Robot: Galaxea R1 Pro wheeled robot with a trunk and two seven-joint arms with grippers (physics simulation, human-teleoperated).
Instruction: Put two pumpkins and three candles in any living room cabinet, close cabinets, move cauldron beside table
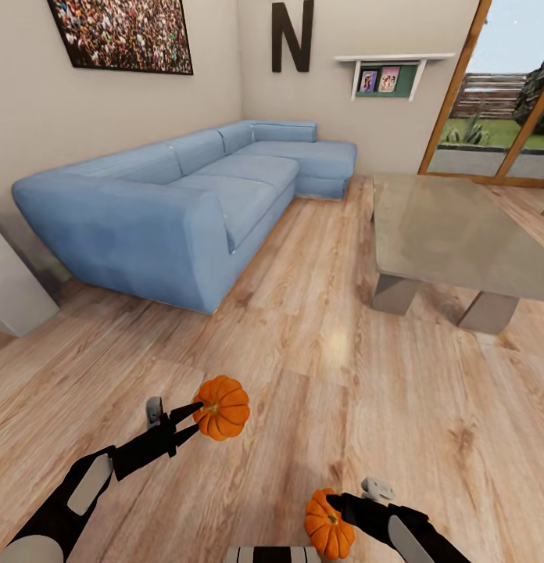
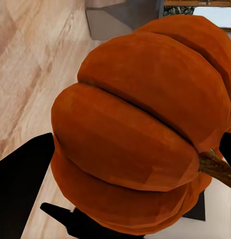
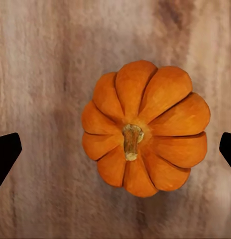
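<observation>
In the lower left of the head view, the left end effector (image 1: 195, 416) is clamped on a small bright orange ribbed pumpkin (image 1: 222, 407), held above the light wood plank floor (image 1: 319, 328). At the bottom centre, the right end effector (image 1: 338, 512) has its black fingers (image 3: 6, 152) spread wide on either side of a second orange ribbed pumpkin (image 1: 329, 525), stem up. A glossy grey low table (image 1: 452, 234) stands at right, a blue sectional sofa (image 1: 186, 195) at upper left.
</observation>
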